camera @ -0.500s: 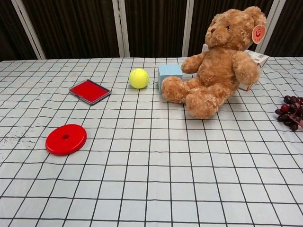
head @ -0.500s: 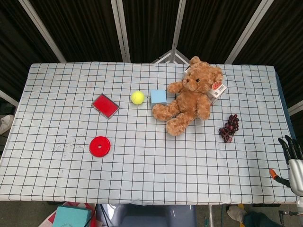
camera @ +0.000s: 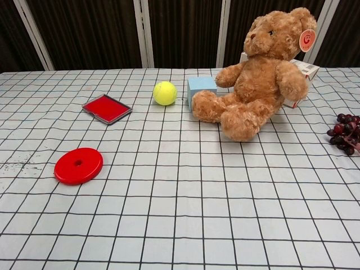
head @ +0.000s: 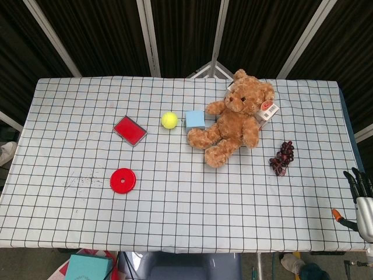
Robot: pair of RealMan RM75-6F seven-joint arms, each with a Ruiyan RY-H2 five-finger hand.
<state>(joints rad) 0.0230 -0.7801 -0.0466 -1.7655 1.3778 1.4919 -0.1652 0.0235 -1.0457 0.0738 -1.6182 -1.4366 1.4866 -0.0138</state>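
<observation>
While R hand hangs over table's right edge, grapes lie nearest.

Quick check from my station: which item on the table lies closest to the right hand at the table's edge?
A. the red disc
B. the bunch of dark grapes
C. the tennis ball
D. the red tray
B: in the head view the right hand sits over the table's right edge, holding nothing, and the bunch of dark grapes lies nearer to it than anything else.
</observation>
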